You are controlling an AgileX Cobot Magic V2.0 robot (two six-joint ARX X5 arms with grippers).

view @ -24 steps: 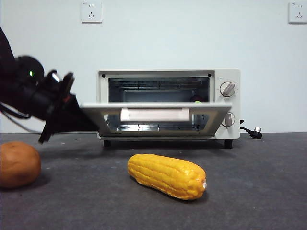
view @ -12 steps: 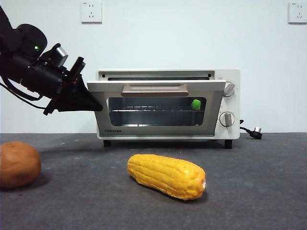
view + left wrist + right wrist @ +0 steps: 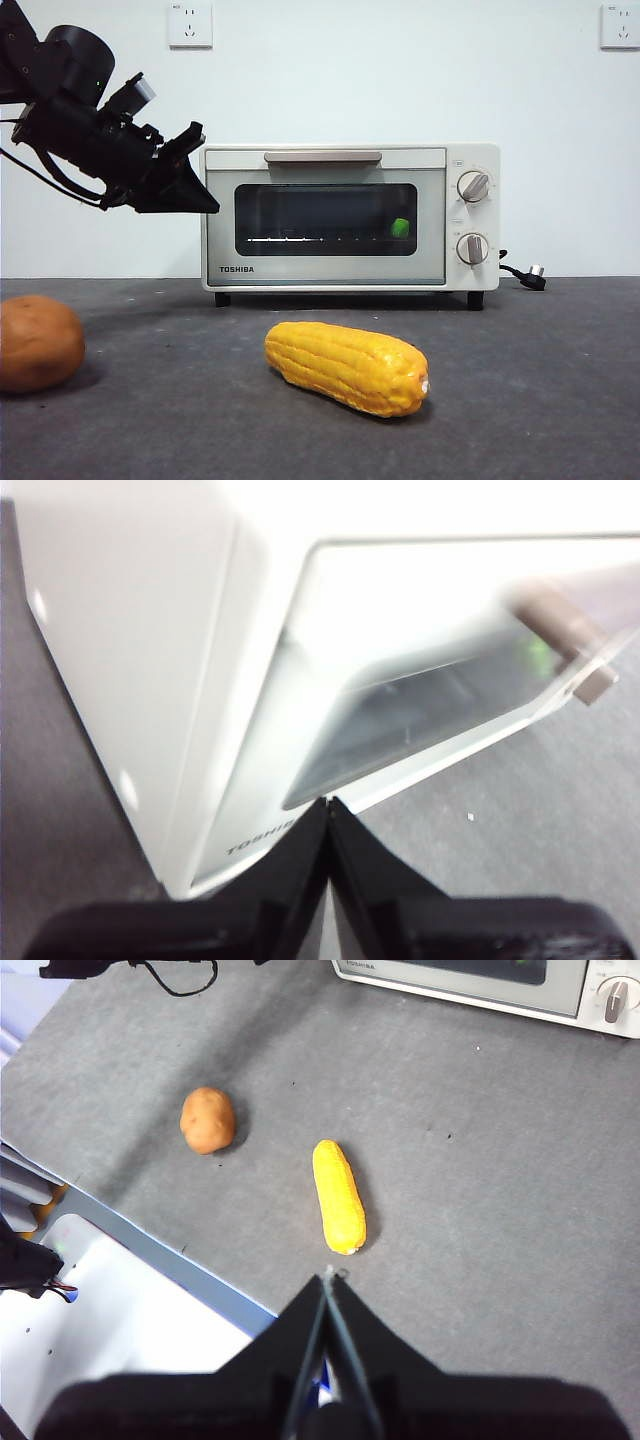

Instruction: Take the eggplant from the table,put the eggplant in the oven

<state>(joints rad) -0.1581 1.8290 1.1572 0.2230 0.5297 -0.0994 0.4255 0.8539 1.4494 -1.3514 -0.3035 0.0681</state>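
Note:
The eggplant lies inside the oven (image 3: 325, 270); only its green stem cap (image 3: 401, 227) shows through the dark glass of the shut door, and its purple body is hidden. My left gripper (image 3: 208, 207) hangs shut and empty at the oven's upper left front corner, beside the door's edge. In the left wrist view its jaws (image 3: 328, 805) meet in a point before the oven (image 3: 130, 630), and a green blur (image 3: 540, 655) shows behind the glass. My right gripper (image 3: 328, 1275) is shut, high above the table (image 3: 500, 1160), holding nothing.
A yellow corn cob (image 3: 345, 367) lies on the table (image 3: 520, 380) before the oven, and a brown potato-like lump (image 3: 38, 343) sits at the left edge. The oven's plug (image 3: 533, 275) rests at its right. The table's edge (image 3: 150, 1245) runs near the right arm.
The oven door swung up from half open to fully shut. My left gripper rose along its left edge and now sits by the upper left corner.

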